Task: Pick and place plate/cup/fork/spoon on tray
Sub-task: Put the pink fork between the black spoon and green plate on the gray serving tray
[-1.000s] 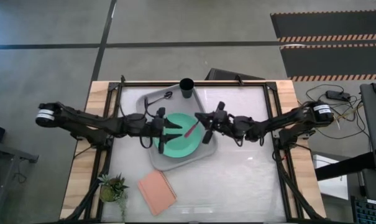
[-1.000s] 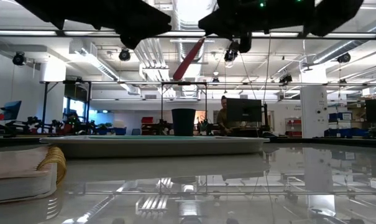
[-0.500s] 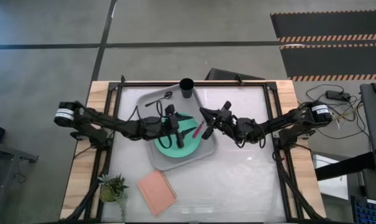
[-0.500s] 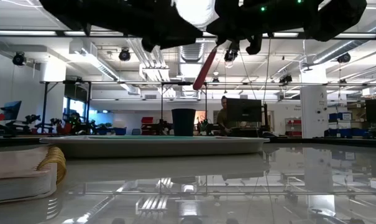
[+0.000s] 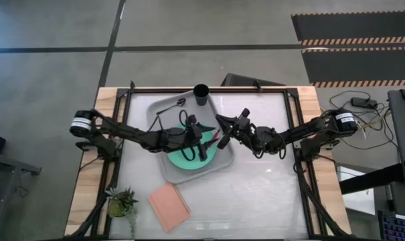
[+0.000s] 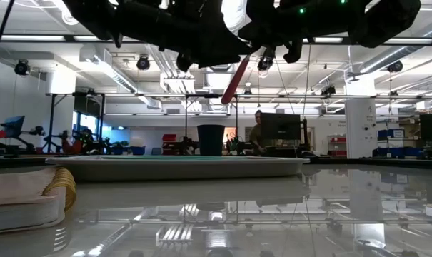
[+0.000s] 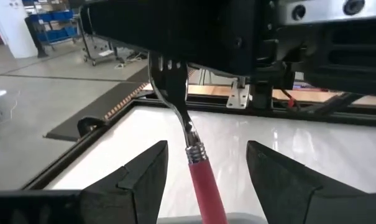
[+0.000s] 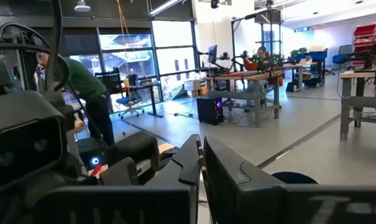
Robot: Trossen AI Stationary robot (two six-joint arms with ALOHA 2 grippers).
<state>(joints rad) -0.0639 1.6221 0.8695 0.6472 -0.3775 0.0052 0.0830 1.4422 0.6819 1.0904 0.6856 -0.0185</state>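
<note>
The fork (image 5: 222, 140), with a pink-red handle and a silver head, hangs in the air over the light-grey tray's (image 5: 163, 169) right edge. My right gripper (image 5: 223, 131) is shut on it. My left gripper (image 5: 203, 146) is open. In the left wrist view its fingers (image 7: 144, 168) stand on either side of the pink handle (image 7: 206, 186) without touching it. The mint-green plate (image 5: 179, 159) lies on the tray under my left gripper. The black cup (image 5: 201, 94) stands on the tray's far corner. The spoon (image 5: 170, 108) lies on the tray's far-left part. My right gripper pinches the fork's metal head (image 7: 170, 73) between its two shut fingers. The fingers come from the table's right. The fork is lifted clear of the tray and slants, with its pink handle (image 6: 234, 80) hanging lower and pointing toward my left gripper.
A salmon-pink square pad (image 5: 169, 206) and a small potted plant (image 5: 122, 201) sit near the table's front left. The table right of the tray is bare. A person (image 8: 82, 87) stands in the room beyond the table.
My left gripper has gone toward the table's right edge, up to the fork, and its open fingers now stand around the pink handle. My right gripper has carried the fork a little toward the table's right, from over the plate to over the tray's right edge.
</note>
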